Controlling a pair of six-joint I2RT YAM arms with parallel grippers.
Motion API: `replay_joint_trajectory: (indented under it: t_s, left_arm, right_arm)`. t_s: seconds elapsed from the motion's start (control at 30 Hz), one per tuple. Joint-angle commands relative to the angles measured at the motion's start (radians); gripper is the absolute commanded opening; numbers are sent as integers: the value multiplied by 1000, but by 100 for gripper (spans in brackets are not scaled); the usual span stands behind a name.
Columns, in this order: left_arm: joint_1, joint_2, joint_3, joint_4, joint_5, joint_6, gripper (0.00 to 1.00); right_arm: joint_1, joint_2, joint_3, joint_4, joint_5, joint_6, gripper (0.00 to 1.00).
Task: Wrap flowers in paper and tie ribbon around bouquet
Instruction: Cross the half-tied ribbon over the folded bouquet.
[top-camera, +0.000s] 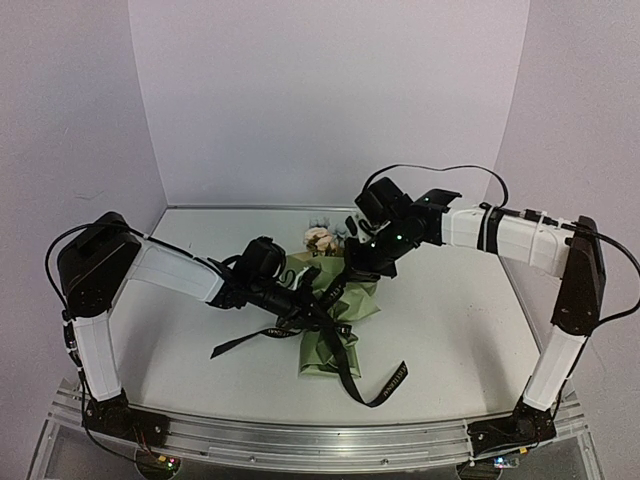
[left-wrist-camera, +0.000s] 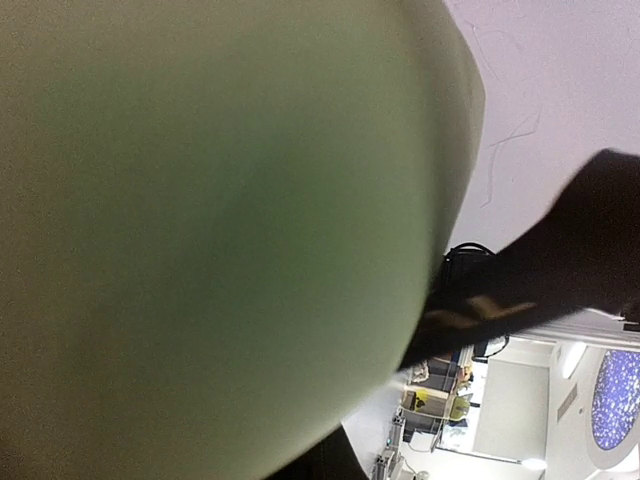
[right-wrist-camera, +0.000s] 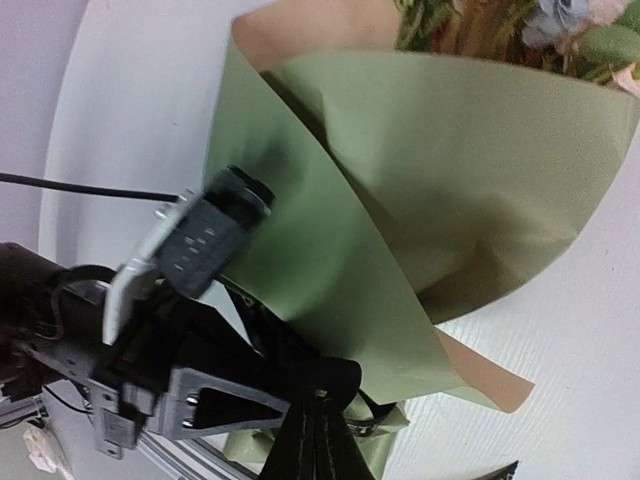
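- The bouquet (top-camera: 325, 355) lies in the middle of the table (top-camera: 470, 330), between the two arms. Its heads point at the back wall and its stem end points at the near edge.
- Wrapping looks done to me. The flowers (top-camera: 320, 238) poke out of the far end, and the paper (right-wrist-camera: 400, 150) is folded over itself into a cone, green outside with the tan reverse showing at the edges.
- The ribbon (top-camera: 385, 388) is the part in progress. It's bunched around the narrow part of the cone, with one loose tail trailing off to the left on the table and another curling toward the near edge.
- I can't tell whether there's a proper knot in there yet. My guess is it's mid-tie, with cinching and finishing left to do.
- The right gripper (top-camera: 352, 272) is clamped down. In its own wrist view a black strand runs straight up to the bunch, so it looks like it's pinching the ribbon.
- The left gripper (top-camera: 305, 305) is closed too and sits right in the ribbon tangle against the paper. Its camera is mostly blurry green, so I can't say what it has, if anything.
- The ribbon has pale lettering along it, but it's too small to read. I see no other labels or brands.
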Motion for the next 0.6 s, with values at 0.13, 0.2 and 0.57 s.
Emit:
replay_joint_trajectory:
  t_s: [0.13,0.2,0.57]
  left_arm:
    - [9,-43,-30,30,-44,22,6]
    - [8,-39,-22,30,-35,28,14]
    - [-5,-169,-72,-12,-11,115,48]
  right_arm:
    - [43,15,91,-12,-13,-9,0]
    - [55,-8,63,-12,-4,-6,0]
    - [64,-58,-8,-10,19,-2,0]
